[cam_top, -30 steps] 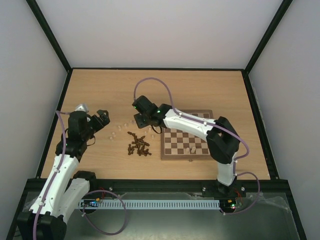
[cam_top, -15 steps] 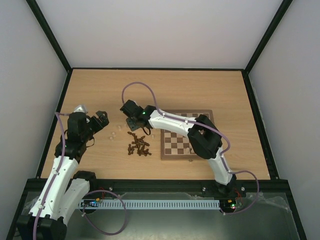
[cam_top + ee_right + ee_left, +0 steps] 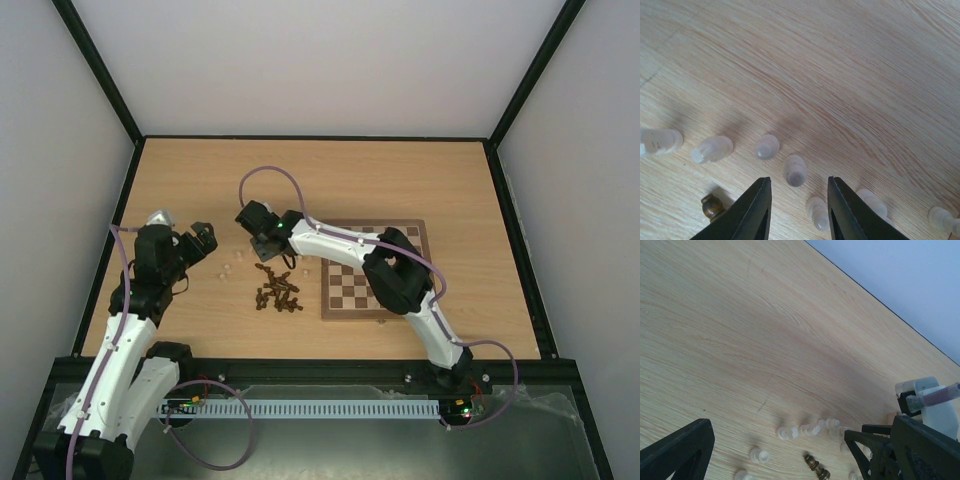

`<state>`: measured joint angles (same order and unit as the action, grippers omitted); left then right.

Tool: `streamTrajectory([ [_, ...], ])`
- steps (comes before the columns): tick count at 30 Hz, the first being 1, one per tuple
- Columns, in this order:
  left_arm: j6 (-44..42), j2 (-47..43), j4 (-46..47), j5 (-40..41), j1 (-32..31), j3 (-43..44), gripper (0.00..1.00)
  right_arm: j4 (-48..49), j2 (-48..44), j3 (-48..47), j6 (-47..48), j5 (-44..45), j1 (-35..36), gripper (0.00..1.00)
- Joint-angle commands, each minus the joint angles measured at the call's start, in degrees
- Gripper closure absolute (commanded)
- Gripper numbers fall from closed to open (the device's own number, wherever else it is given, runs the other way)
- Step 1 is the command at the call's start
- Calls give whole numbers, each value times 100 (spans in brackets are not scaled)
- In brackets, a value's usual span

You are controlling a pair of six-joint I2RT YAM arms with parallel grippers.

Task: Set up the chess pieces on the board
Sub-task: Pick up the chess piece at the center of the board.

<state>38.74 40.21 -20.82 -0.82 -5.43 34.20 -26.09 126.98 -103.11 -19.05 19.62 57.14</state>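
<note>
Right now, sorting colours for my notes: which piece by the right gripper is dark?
The brown piece just outside one finger; the other pieces near the right gripper are pale cream.

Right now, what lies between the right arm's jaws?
One pale chess piece lies in the gap between the right jaws, a second pale piece just ahead of their tips; the right wrist view shows it.

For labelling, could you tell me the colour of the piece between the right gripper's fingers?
Pale cream; the right wrist view shows the piece best.
</note>
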Motion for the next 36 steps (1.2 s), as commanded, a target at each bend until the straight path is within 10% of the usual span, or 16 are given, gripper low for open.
streamTrajectory([
  [1, -68, -76, -108, 45, 42, 69, 1, -352, 157, -250, 77, 175, 32, 68],
  [36, -51, -44, -101, 119, 42, 57, 0, -91, 459, -327, 164, -1, -154, 89],
])
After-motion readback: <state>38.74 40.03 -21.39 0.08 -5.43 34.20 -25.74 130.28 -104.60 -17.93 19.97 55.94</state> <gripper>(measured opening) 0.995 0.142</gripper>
